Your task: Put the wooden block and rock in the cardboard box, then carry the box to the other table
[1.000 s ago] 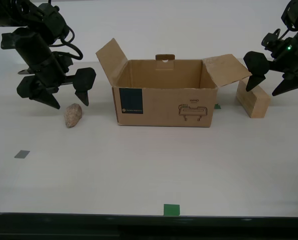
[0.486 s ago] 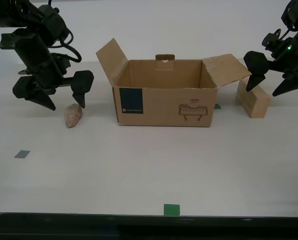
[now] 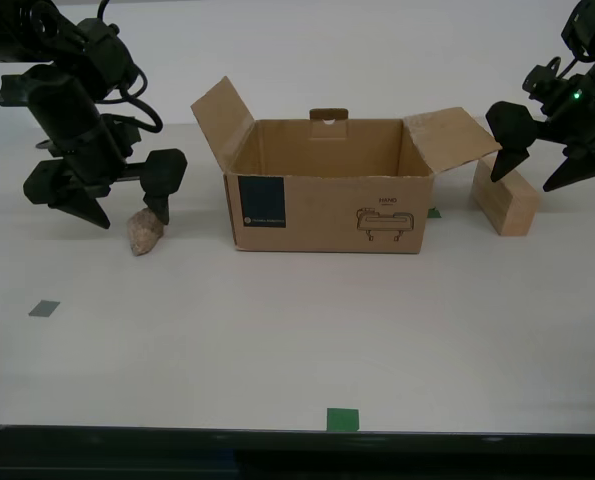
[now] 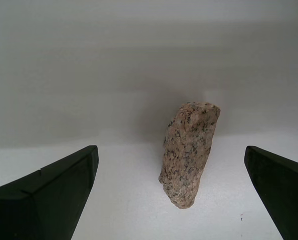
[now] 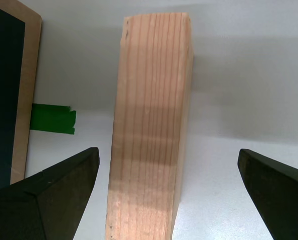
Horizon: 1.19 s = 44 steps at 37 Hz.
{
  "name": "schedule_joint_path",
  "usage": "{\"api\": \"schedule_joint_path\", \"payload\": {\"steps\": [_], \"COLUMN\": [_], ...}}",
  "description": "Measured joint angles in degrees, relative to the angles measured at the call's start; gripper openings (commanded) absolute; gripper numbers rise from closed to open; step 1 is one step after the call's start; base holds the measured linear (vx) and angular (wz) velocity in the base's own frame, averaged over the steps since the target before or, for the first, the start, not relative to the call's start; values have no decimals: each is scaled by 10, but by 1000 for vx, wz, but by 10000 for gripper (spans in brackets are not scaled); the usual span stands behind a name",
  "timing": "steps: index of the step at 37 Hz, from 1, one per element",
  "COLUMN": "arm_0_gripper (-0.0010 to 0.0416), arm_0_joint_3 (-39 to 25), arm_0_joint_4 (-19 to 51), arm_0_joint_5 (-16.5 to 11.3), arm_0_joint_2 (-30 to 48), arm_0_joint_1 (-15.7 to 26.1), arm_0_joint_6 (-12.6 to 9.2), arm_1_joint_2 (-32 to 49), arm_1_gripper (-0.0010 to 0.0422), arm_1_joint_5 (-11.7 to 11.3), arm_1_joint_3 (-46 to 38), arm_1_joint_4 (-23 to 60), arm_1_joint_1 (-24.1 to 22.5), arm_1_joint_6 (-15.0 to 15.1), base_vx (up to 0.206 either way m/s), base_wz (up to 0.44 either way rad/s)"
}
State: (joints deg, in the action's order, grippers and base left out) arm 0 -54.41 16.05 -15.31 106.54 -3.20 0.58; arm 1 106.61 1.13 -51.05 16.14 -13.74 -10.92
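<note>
Hovering: our second gripper (image 3: pixel 130 205) hangs over the rock (image 3: pixel 145 231), fingers spread wide, nothing gripped.
First gripper (image 3: pixel 537 168): ours too, fingers apart above the wooden block (image 3: pixel 505 201).
Rock: on the table (image 3: pixel 297 330), at 9 o'clock from the cardboard box (image 3: pixel 327 190).
Block: at 3 o'clock from the box, near its flap.
Box: open, flaps up.

- My first gripper (image 3: pixel 540 168) is all black, with two fat fingers (image 3: pixel 505 140) that end in sharp points.
- A tiny green light (image 3: pixel 576 96) glows on its arm.
- My second gripper (image 3: pixel 125 205) is black too, with the same pointy fingers (image 3: pixel 161 180).
- Black cables (image 3: pixel 127 95) loop along that arm.
</note>
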Motion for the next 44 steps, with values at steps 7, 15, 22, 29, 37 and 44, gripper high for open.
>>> {"api": "schedule_joint_path", "payload": {"steps": [7,15,22,29,37,44], "arm_0_gripper": [386,386,386,383,382,373], "arm_0_joint_3": [0,0,4,32,42,48], "arm_0_joint_4": [-7,-29,-29,-71,-96,-111], "arm_0_joint_5": [0,0,0,0,0,0], "arm_0_joint_2": [0,0,0,0,0,0], "arm_0_joint_1": [2,2,4,4,4,5], "arm_0_joint_6": [0,-3,-7,-8,-8,-8], "arm_1_joint_2": [0,0,0,0,0,0], "arm_1_gripper": [400,400,400,400,400,400], "arm_1_joint_5": [-7,-9,-9,-20,-21,-23], "arm_1_joint_3": [17,16,17,17,17,17], "arm_1_joint_4": [-21,-45,-47,-48,-52,-57], "arm_1_joint_1": [-2,-2,-2,-2,-2,-2], "arm_1_joint_6": [1,4,4,4,4,4], "base_vx": [0,0,0,0,0,0], "base_wz": [0,0,0,0,0,0]}}
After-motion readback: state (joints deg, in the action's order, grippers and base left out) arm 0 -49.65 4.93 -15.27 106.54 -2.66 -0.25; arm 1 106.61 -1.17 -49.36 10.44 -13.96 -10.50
